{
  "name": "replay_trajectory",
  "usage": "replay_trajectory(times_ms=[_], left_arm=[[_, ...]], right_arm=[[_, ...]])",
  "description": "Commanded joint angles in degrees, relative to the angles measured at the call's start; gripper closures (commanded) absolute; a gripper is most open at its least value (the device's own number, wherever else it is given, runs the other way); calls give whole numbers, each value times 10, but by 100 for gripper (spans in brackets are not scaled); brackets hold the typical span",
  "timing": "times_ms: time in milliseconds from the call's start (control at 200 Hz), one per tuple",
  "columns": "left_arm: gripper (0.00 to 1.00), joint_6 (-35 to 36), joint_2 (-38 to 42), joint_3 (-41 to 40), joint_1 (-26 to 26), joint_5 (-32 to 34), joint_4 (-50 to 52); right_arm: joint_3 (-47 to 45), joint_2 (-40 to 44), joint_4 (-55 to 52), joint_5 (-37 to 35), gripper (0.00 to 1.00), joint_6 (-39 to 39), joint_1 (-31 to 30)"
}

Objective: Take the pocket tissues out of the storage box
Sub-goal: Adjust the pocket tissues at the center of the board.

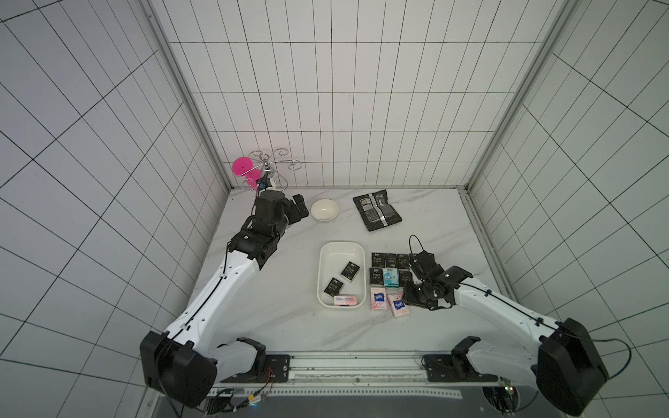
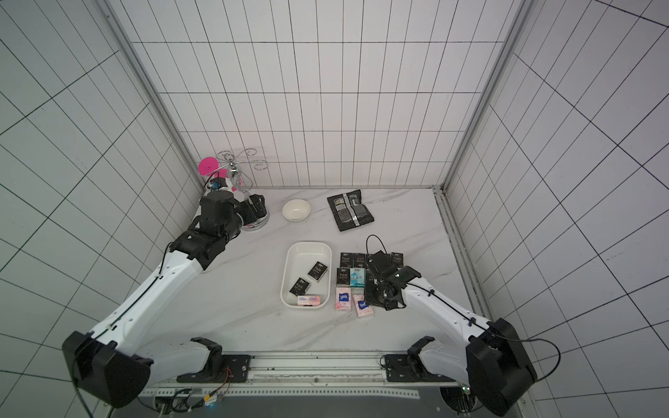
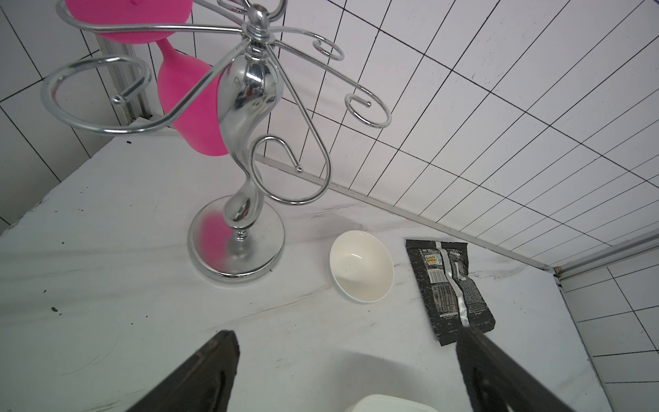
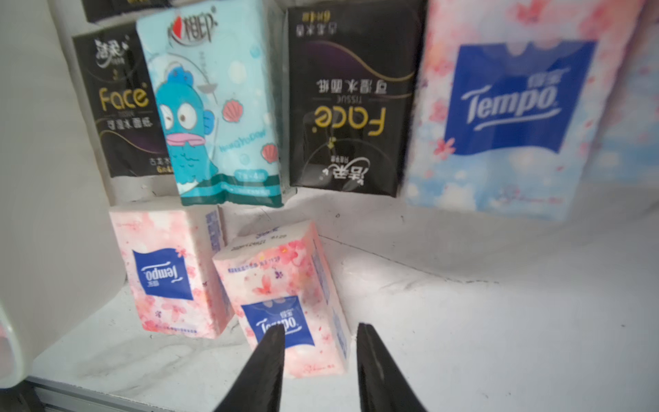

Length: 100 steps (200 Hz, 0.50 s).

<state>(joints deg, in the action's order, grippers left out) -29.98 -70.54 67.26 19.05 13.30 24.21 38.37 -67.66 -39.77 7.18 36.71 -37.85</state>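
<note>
Lying at the 6 o'clock end of the storage box (image 1: 338,255), a pink-white packet (image 1: 345,300) rested along the near wall, its long axis running 9 to 3. Past it, two black packets (image 1: 333,287) lay apart on the box floor, each tilted with its long axis toward 1 o'clock. The box itself ran 6 to 12.

At 3 o'clock of the box, more pocket tissues (image 1: 377,298) lay on the table (image 1: 275,289). Two pink-white ones were nearest, one pointing to 12 and one tilted toward 11. Beyond them came a row with a teal packet (image 1: 391,278) between black ones, then a farther black row.

The right gripper (image 4: 321,330) hung over that group's 3 o'clock edge, its fingers apart with nothing between them. Another pink-white packet showed large and blurred in the right wrist view; I could not tell what it rested on.

Farther off, a white bowl (image 1: 324,210) stood at 12 o'clock of the box and a foil pouch (image 1: 376,210) at 1 o'clock. The left gripper (image 3: 346,331) sat at the bowl's 9 o'clock, fingers wide apart and holding nothing. At 11 o'clock, a metal stand (image 3: 246,107) carried an upside-down pink goblet (image 3: 192,107).
</note>
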Motion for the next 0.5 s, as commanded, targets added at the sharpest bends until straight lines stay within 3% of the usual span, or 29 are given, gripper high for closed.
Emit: replay_trajectory(times_ms=[0, 495], left_arm=[[1, 3, 7, -2, -1, 5, -7], [1, 1, 3, -1, 0, 6, -7]], right_arm=[[5, -6, -17, 10, 64, -35, 5], [-7, -43, 1, 47, 65, -71, 4]])
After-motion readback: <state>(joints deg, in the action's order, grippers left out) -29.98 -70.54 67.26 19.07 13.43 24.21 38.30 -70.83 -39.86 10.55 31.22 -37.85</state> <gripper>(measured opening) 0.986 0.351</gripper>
